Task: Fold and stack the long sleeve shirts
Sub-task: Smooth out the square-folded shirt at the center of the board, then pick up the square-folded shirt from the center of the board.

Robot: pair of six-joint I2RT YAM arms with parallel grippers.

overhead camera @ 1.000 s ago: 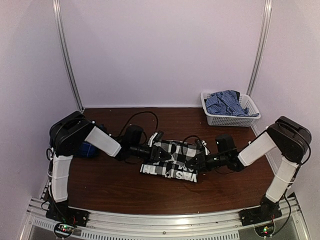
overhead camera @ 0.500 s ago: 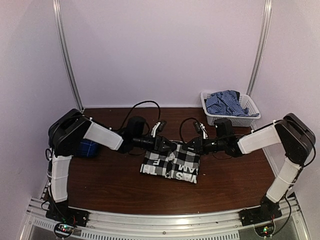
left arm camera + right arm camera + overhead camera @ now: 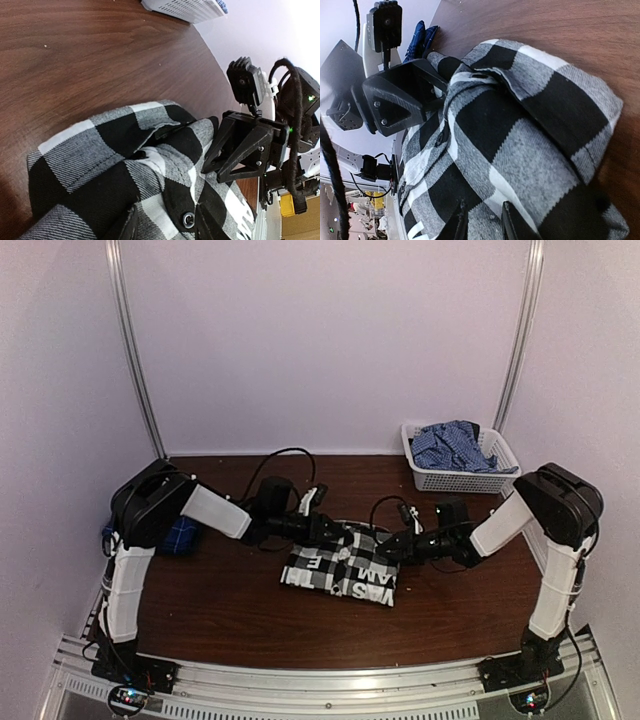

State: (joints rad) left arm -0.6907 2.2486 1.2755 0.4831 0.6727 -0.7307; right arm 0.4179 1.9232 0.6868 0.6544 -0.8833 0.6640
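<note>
The black-and-white checked long sleeve shirt (image 3: 345,570) with white lettering lies folded at the middle of the table. My left gripper (image 3: 328,531) reaches in from the left at the shirt's far edge. In the left wrist view its fingers (image 3: 131,226) pinch a bunched fold with a button (image 3: 188,219). My right gripper (image 3: 386,546) comes from the right, shut on the cloth (image 3: 520,135) close to the left one. Both grippers face each other over the fold. A dark blue plaid shirt (image 3: 180,537) lies folded at the far left, partly behind the left arm.
A white basket (image 3: 460,480) holding crumpled blue checked cloth (image 3: 452,445) stands at the back right corner. Loose black cables (image 3: 285,462) arch above both wrists. Bare brown table (image 3: 220,610) lies in front of the shirt.
Both grippers carried the cloth from the shirt's middle toward its far edge, then eased slightly back. The right arm's elbow has swung inward. The shirt still looks about as long front to back.
</note>
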